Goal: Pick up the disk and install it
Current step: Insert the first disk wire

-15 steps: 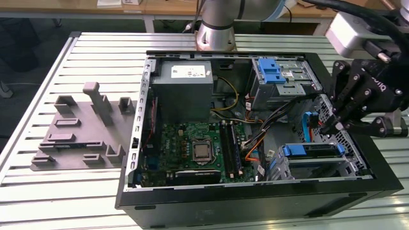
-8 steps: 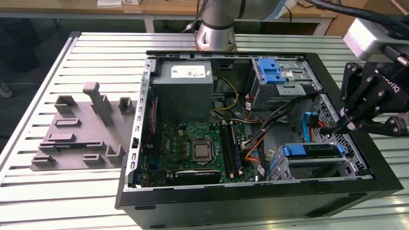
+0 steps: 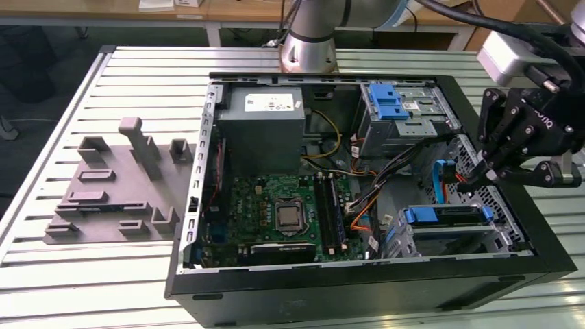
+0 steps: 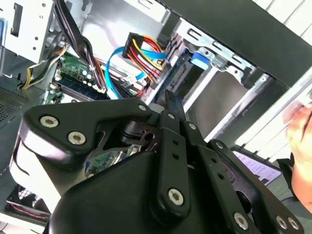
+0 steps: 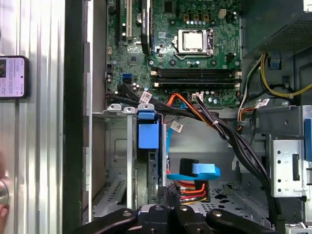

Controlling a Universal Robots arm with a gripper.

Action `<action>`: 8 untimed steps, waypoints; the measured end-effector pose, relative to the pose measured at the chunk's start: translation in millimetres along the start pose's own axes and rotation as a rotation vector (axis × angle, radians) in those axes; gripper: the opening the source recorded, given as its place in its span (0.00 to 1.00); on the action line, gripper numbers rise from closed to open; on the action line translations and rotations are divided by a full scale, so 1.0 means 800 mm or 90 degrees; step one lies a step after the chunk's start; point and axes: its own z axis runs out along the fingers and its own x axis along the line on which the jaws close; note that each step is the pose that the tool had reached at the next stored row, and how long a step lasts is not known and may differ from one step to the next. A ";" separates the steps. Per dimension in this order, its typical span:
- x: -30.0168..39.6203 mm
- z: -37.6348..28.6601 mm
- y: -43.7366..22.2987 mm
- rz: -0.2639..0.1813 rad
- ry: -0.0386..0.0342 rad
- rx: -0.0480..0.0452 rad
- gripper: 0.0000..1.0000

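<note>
The gripper [image 3: 473, 179] hung over the open case [image 3: 366, 291], its fingers pinched together on nothing. The disk [image 3: 448, 215] stood on edge in its cage [image 3: 508, 218], just beneath the fingertips in the exterior view, its long axis running across that view.

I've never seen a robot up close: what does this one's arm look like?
A silver-grey tubular arm with a pale grey wrist block, thick black cables, and black jointed jaws studded with silver screws.
</note>
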 end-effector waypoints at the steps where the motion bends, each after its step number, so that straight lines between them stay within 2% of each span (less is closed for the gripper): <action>1: -0.0010 0.0012 -0.0002 0.000 0.0000 0.0009 0.11; 4: -0.0014 0.0032 -0.0004 0.003 -0.0003 0.0075 0.11; 8: -0.0018 0.0035 -0.0005 0.004 0.0004 0.0078 0.11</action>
